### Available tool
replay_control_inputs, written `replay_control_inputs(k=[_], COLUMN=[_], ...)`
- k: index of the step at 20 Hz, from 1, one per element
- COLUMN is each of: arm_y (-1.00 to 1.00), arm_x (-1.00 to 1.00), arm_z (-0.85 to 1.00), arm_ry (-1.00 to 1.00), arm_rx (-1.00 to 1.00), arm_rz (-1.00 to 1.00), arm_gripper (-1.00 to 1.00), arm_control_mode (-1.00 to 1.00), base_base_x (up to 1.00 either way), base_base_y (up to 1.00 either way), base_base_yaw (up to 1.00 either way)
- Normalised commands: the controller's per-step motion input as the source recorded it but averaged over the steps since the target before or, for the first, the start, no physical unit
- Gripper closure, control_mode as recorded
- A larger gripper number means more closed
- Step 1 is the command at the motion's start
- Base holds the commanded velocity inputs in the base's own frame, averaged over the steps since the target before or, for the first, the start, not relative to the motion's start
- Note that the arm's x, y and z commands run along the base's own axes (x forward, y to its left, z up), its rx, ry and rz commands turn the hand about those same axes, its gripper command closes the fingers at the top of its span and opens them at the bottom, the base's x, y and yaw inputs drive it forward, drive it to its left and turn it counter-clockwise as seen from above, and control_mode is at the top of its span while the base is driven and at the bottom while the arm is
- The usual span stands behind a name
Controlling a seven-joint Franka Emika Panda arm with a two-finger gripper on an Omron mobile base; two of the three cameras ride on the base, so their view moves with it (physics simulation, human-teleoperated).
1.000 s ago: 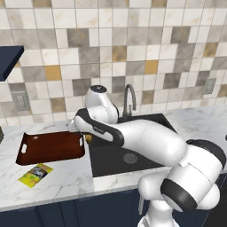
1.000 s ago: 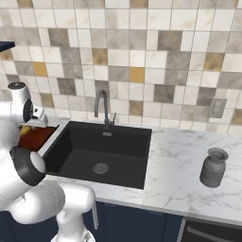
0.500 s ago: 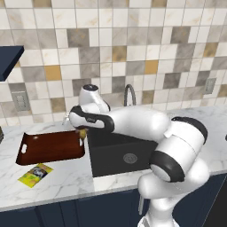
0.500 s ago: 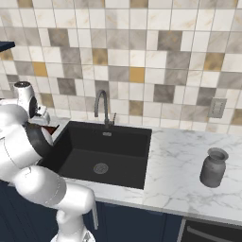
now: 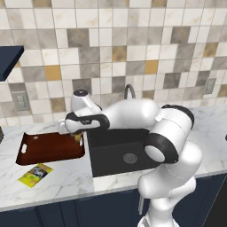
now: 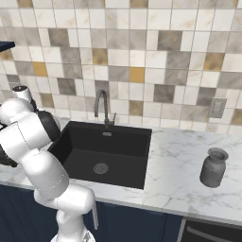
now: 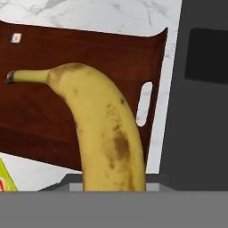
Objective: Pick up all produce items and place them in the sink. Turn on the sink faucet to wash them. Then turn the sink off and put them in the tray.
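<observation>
gripper sits left of centre in the left base view, over the tray's right end beside the sink, jaws part closed on the banana. fruit runs up the middle of the hand view, stem to upper left. judged light, soft, bruisable, smooth-skinned; mid-body hold suits it. release onto tray likely next.

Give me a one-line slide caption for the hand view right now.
Speckled yellow banana held in the fingers above the near end of the dark reddish-brown rectangular tray, black sink basin alongside.
</observation>
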Motion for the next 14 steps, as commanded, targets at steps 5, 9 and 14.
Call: replay_control_inputs(k=[5,9,14], arm_y=[0.14,0.07,0.06], arm_x=[0.13,0.07,0.10], arm_z=[-0.28,-0.22,-0.20], arm_ry=[0.00,0.00,0.00], arm_rx=[-0.01,0.00,0.00], arm_rz=[0.00,0.00,0.00], arm_gripper=[1.00,1.00,1.00], arm_control_mode=[-1.00,-1.00,-1.00], base_base_x=[0.00,0.00,0.00], base_base_y=[0.00,0.00,0.00], base_base_yaw=[0.00,0.00,0.00])
